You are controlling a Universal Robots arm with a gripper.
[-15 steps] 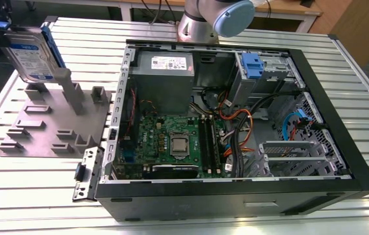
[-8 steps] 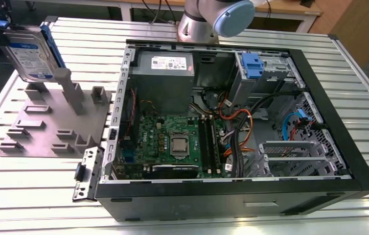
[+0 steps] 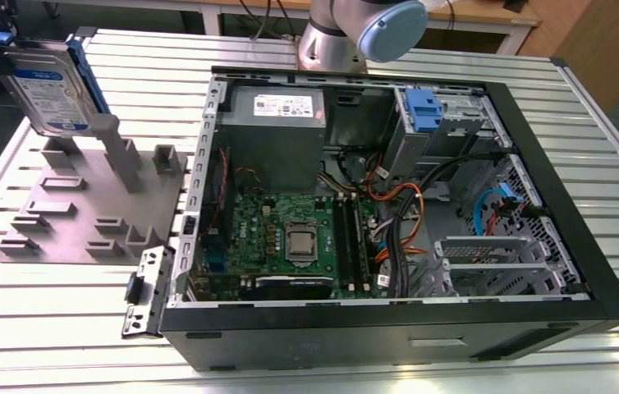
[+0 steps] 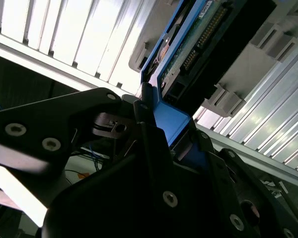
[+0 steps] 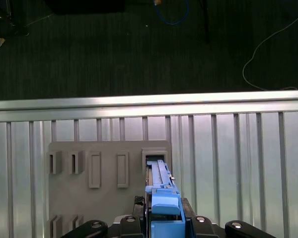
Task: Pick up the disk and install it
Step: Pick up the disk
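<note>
Pinching the disk (image 3: 56, 86) by its blue rail, the tool (image 5: 165, 218) is clamping it upright just above the grey holder (image 3: 69, 205), beside the PC case (image 3: 397, 320). I think a bump vs. the holder's posts could be tilting it loose.

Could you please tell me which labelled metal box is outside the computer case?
The disk, held by the gripper at the grey fixture; the power supply sits inside.

The disk (image 3: 52, 92): upright on edge
Silver body, white-and-blue label, blue rails; positioned over the grey fixture plate (image 3: 69, 201).
</note>
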